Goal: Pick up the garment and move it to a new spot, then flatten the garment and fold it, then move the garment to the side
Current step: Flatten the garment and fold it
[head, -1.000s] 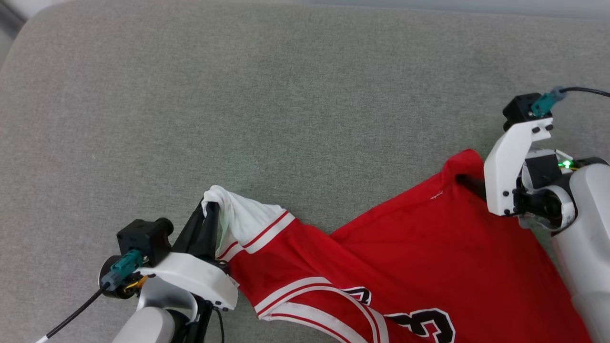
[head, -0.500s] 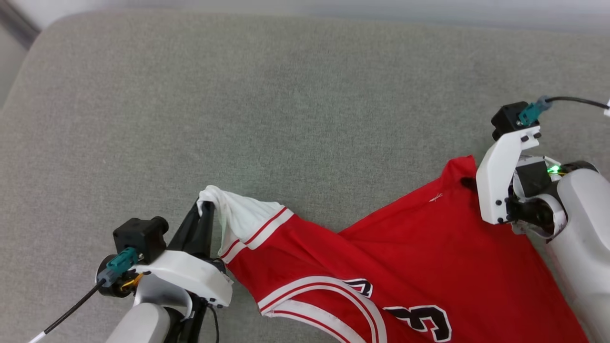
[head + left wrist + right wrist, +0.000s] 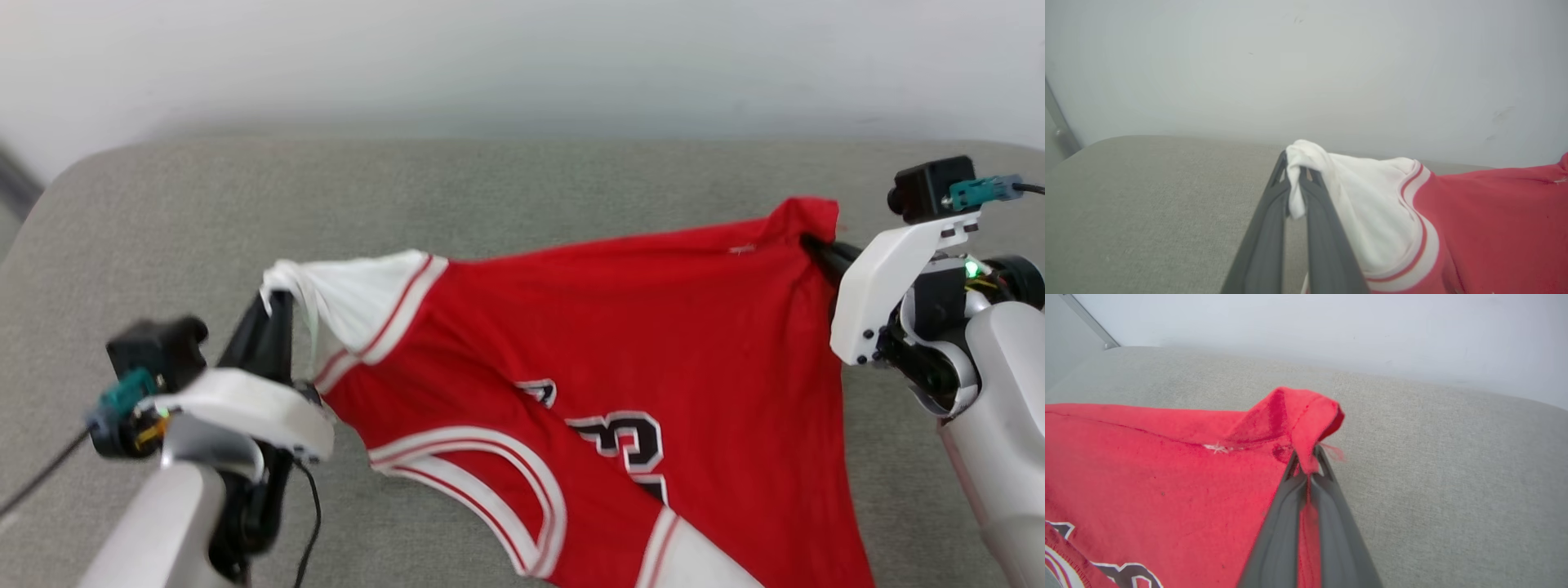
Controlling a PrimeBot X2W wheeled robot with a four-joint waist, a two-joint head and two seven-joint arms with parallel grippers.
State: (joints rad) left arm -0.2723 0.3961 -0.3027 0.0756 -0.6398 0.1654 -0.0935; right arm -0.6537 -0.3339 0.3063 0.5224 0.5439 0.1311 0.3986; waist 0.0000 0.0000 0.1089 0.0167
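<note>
The garment [image 3: 620,343], a red jersey with white sleeves, striped trim and black numerals, hangs stretched between both grippers above the grey cushion. My left gripper [image 3: 273,298] is shut on its white sleeve [image 3: 1355,196], pinched at the fingertips [image 3: 1295,179]. At the right, my right gripper [image 3: 812,243] is shut on a red corner of the garment [image 3: 1294,416], whose cloth bunches over the fingertips [image 3: 1306,461]. The garment's lower part drapes down toward the near edge of the head view.
A wide grey fabric cushion [image 3: 522,188] lies under and beyond the garment. A pale wall [image 3: 522,57] rises right behind its far edge. The cushion's rounded left corner [image 3: 57,188] is at the far left.
The right gripper closed on the red corner. Both grippers rose and spread apart, lifting and stretching the garment. The head view tilted up, bringing the wall into view.
</note>
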